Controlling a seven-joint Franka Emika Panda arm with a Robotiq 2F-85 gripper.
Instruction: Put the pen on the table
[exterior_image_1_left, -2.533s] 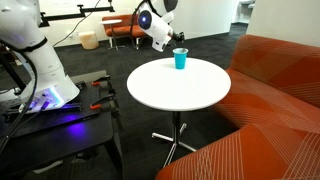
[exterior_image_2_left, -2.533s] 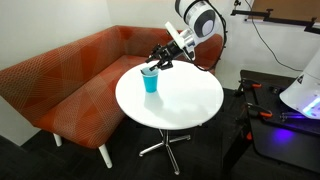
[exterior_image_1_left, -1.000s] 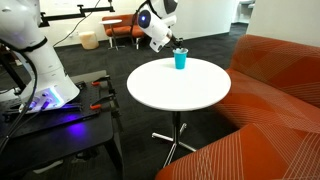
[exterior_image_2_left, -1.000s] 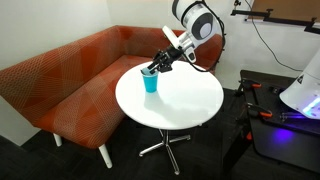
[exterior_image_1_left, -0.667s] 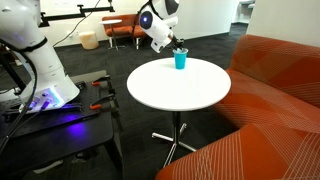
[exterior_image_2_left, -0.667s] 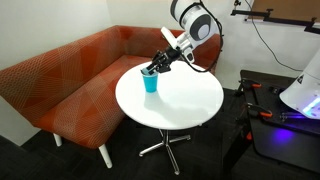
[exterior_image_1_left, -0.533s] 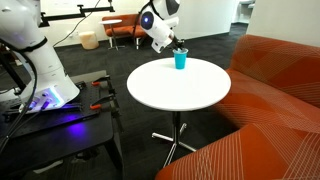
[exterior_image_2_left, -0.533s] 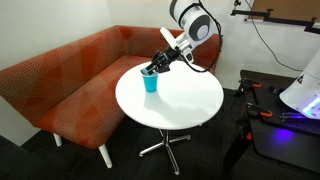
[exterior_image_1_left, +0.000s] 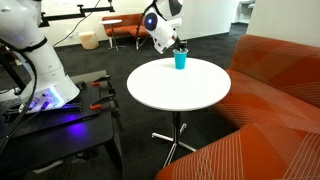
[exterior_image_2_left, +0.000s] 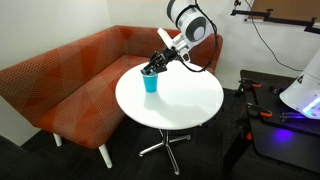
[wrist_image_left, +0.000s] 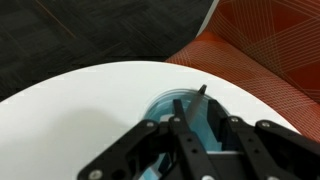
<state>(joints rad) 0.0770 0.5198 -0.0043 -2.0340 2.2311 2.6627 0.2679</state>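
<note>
While the wrist view looks down, gripper (wrist_image_left: 200, 138) fingers (wrist_image_left: 184, 145) stand part open, not pinching the pen (wrist_image_left: 203, 93). The pen is a thin dark stick at centre frame, inside the cyan cup (wrist_image_left: 172, 108), not on the table (wrist_image_left: 70, 110). Cup upright, near the tabletop's rim. In both exterior views, gripper hangs just above cup; pen too small to make out there. Orange sofa (exterior_image_2_left: 60, 85) beside table.

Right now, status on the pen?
Fingers look part open, not shut on the pen, above the cyan cup. Pen upright, not yet on the table. Only the cup stands on the tabletop.
</note>
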